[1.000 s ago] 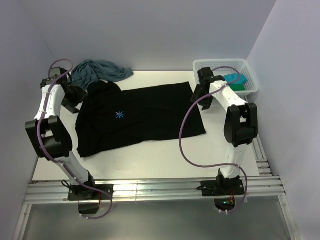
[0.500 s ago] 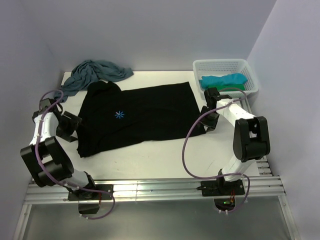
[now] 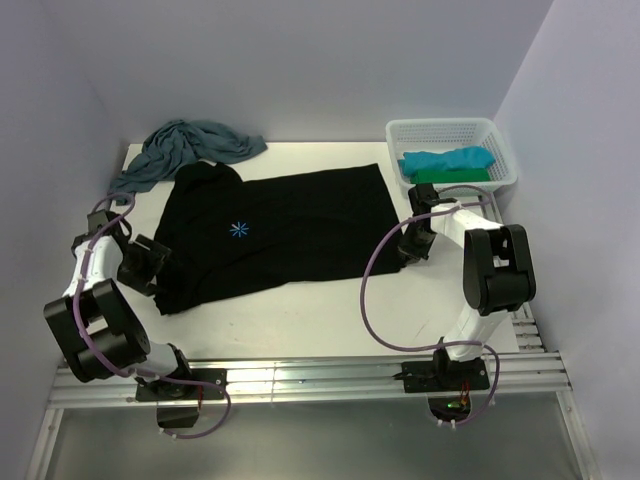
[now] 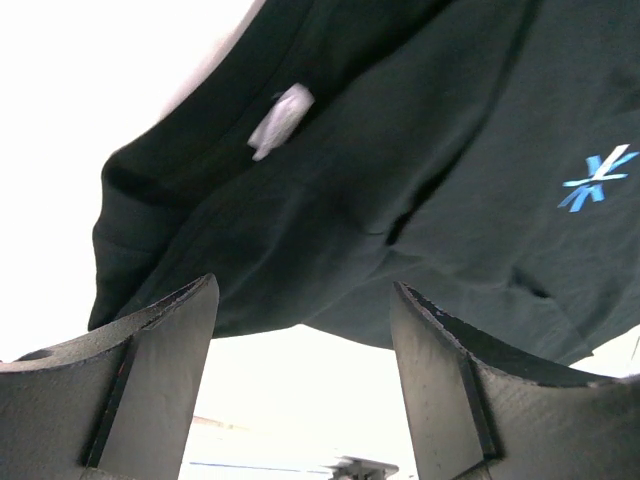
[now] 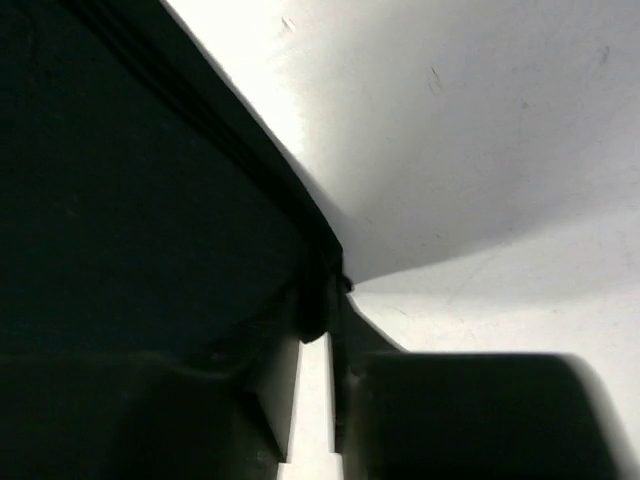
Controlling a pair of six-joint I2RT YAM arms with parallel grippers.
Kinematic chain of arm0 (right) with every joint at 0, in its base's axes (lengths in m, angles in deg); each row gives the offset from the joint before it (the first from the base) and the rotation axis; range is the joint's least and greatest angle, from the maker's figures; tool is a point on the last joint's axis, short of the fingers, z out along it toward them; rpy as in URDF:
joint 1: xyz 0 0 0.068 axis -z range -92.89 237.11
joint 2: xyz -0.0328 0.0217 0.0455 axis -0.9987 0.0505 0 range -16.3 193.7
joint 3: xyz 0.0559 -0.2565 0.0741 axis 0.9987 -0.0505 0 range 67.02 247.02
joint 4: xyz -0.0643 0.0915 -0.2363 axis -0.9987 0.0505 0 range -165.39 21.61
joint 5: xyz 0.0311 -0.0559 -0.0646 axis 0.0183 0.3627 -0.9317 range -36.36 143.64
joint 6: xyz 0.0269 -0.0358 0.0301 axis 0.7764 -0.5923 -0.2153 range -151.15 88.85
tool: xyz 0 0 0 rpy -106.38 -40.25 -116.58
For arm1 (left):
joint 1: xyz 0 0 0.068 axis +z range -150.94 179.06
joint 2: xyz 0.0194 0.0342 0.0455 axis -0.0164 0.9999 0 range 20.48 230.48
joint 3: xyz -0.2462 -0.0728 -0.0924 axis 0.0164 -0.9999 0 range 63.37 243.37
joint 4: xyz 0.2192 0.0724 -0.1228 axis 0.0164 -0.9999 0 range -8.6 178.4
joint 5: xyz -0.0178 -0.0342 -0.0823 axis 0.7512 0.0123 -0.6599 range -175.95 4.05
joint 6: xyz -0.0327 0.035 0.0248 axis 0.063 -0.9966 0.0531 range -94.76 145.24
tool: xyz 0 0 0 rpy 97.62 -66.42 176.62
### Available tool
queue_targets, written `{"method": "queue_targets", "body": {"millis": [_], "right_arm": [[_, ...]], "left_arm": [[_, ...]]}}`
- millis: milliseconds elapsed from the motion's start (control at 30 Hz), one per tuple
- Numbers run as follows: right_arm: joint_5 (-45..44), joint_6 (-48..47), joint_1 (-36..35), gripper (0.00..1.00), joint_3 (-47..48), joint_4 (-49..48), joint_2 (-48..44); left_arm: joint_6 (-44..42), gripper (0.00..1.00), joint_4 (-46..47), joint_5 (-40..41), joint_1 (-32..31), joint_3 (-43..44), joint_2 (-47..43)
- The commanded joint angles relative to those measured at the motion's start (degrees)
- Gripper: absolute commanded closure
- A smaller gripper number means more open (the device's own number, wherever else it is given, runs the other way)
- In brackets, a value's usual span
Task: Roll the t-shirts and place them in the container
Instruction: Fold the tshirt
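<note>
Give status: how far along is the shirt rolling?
Possibly done: turquoise shirt and green shirt lie in the basket. In hand: black t-shirt lies flat, unrolled; right gripper pinches its hem, left gripper open at the opposite edge. Remaining: rolling it, then the crumpled dusty-blue shirt.

Left tool [image 4: 303, 290], jaws wide; right tool [image 5: 318, 345], jaws nearly together

The black shirt [image 3: 290, 230] bears a small light-blue starburst print [image 3: 239, 230] and a white tag [image 4: 281, 120] at its collar; behind its collar lies a dusty-blue shirt [image 3: 185, 145]; to its right, a white mesh basket [image 3: 450, 128] holds a turquoise shirt [image 3: 445, 160] and a green shirt [image 3: 455, 176]; the table [image 3: 300, 310] under it is white; the arms [image 3: 478, 240] beside it are white and black, with purple cables [image 3: 365, 290].
</note>
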Motion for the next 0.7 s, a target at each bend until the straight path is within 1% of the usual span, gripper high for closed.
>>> {"method": "queue_targets", "body": {"millis": [0,33,200,300,433,567,667], "right_arm": [[-0.49,2.95,0.20,0.88,-0.51,-4.71,1.52],[-1.27,3.56,0.29,1.00,-0.16,-4.71,1.70],[-4.96,4.09,1.51,1.00,0.28,-3.83,1.61],[-6.29,3.83,4.59,1.00,-0.42,-4.01,0.91],[-6.03,3.74,9.15,1.00,-0.42,-4.01,1.17],[-5.94,3.66,9.87,1.00,0.54,-3.57,2.05],[-4.80,3.22,10.04,1.00,1.07,-3.66,2.93]], "left_arm": [[-1.05,0.25,1.41,-1.53,0.67,-1.66,-0.78],[-1.32,0.26,1.32,-1.53,0.76,-1.66,-0.42],[-2.90,0.26,-0.61,0.75,1.02,0.53,2.30],[-2.99,0.27,-0.79,1.46,0.94,1.59,3.53],[-3.69,0.28,-1.58,3.04,0.94,3.87,5.29],[-5.19,0.29,-3.86,7.24,0.94,8.25,8.27],[-6.42,0.31,-5.44,8.40,1.02,9.50,9.77]]}}
